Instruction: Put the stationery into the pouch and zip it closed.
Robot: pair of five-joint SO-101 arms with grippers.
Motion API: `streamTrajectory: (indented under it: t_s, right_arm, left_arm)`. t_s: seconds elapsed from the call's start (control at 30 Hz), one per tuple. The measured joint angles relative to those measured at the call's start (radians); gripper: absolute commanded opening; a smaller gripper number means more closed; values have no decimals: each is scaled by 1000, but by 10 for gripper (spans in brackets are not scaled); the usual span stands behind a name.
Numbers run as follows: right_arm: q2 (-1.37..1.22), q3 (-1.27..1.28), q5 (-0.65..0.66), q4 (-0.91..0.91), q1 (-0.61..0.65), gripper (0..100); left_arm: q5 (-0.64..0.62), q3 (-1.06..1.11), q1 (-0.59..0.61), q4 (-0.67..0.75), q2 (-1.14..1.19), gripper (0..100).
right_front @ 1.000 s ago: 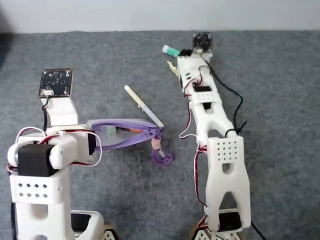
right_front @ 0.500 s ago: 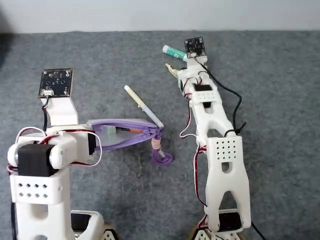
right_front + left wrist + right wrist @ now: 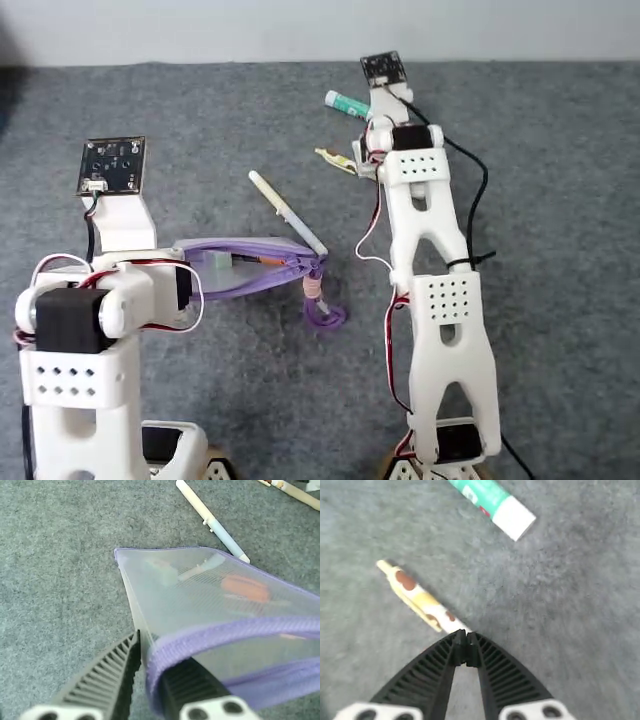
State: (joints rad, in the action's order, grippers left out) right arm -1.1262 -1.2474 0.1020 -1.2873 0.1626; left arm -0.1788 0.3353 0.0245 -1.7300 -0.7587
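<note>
The translucent pouch [image 3: 250, 266] with a purple zip edge lies mid-table, an orange item and other pieces showing through its side [image 3: 215, 590]. My left gripper [image 3: 142, 652] is shut on the pouch's corner. A white pen [image 3: 287, 213] lies just beyond the pouch [image 3: 210, 519]. Toward the far side of the table, my right gripper [image 3: 466, 652] is shut on one end of a yellow pen with brown spots [image 3: 417, 600]. That pen [image 3: 335, 157] sticks out to the left of the right arm. A green and white glue stick [image 3: 342, 101] lies beyond it [image 3: 490, 500].
The grey carpeted table [image 3: 560, 200] has free room to the right of the right arm and at the far left. A purple wrist loop [image 3: 325, 315] trails from the pouch's right end. A pale wall edge [image 3: 200, 30] borders the far side.
The right arm has drawn back and turned; the yellow pen came with its gripper, shifting nearer and to the left. The left arm and pouch have not moved.
</note>
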Motion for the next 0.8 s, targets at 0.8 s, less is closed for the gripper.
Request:
streamTrajectory:
  t_s: [0.8]
  right_arm:
    - [-166,-49,218,-20,17,93]
  left_arm:
    - [0,0,0,2,0,12]
